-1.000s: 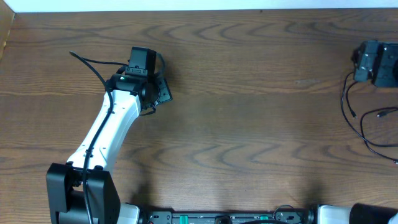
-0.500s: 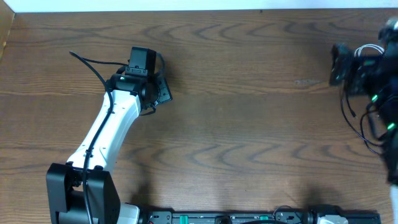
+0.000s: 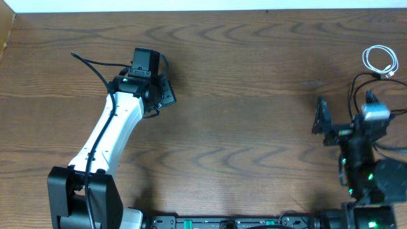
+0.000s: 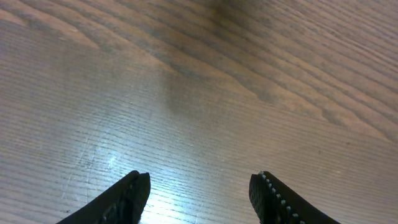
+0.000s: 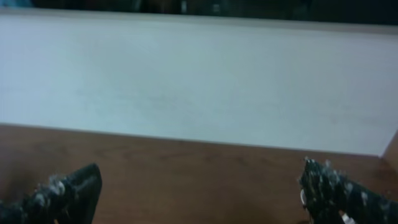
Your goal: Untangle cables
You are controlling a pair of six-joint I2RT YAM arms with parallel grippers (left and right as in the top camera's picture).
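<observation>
My right claw point(image 5: 199, 194) sits nearest my base, toward 4 o'clock on the table point(image 3: 254, 140). Its fingers point(image 5: 71, 190) are spread wide with nothing between them. It is tilted up, facing the far edge and a pale panel point(image 5: 199, 81).

My left claw point(image 4: 199, 193) is farther out, near 10 o'clock. It is released, jaws apart over bare wood, empty.

The white cable point(image 3: 379, 60) lies in a small coil far right, about 2 o'clock, at 1 o'clock from my right claw and apart from it. The thin black cable point(image 3: 353, 86) curves just below the coil; I cannot tell whether the two touch
</observation>
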